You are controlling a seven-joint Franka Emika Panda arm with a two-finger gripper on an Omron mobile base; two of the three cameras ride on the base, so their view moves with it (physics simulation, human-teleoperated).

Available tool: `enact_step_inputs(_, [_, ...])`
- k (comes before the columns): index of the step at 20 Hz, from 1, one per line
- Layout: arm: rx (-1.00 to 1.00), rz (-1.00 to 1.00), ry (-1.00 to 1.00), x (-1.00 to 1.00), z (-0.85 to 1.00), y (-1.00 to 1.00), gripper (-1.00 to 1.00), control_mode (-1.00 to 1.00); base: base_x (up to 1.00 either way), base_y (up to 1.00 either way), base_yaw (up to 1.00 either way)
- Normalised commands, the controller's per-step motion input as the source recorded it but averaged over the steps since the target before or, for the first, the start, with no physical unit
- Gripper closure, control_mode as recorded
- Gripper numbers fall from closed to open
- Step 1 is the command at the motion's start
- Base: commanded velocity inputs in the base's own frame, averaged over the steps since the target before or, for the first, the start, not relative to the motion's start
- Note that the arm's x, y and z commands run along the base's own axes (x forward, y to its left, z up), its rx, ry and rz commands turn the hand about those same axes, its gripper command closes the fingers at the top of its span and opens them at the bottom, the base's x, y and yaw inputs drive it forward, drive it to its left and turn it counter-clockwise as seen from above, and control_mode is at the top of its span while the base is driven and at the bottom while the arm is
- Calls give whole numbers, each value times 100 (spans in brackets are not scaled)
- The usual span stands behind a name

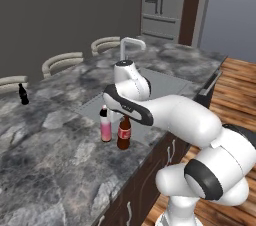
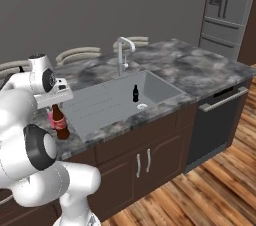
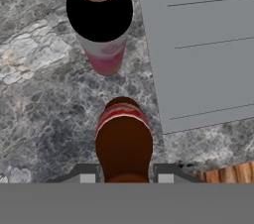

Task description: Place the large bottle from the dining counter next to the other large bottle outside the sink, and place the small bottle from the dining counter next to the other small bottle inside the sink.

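Observation:
The large bottle (image 1: 124,133), dark brown with a red label, stands upright on the dining counter (image 1: 60,160) just left of the sink (image 2: 150,87). My gripper (image 3: 126,174) comes down over its top, open around it, with a finger (image 3: 87,173) on each side. The other large bottle (image 1: 105,126), pale pink with a white cap, stands right beside it, a small gap between them. One small dark bottle (image 1: 22,94) stands far off on the counter to the left. Another small dark bottle (image 2: 135,93) stands inside the sink basin near the drain.
The ridged drainboard (image 3: 198,44) lies right of both large bottles. An arched white faucet (image 2: 123,50) rises behind the basin. Chair backs (image 1: 62,61) line the counter's far side. The counter's front edge (image 3: 218,171) is close to the cola bottle.

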Motion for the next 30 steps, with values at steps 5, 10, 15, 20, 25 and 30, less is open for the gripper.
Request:
enact_step_inputs(5, [0,0,-1,0,-1,3,-100,-100,0,0,0])
enact_step_inputs(10, [0,1,0,0,0,0,-100,-100,0,0,0])
enact_step_inputs(15, [0,0,0,-1,0,0,-100,-100,0,0,0])
enact_step_inputs(20, [0,0,-1,-17,0,-1,-100,-100,0,0,0])
enact_step_inputs(25, [4,-2,-1,-33,12,-9,-100,-100,0,0,0])
enact_step_inputs(30, [7,-7,0,-55,40,-4,-100,-100,0,0,0])
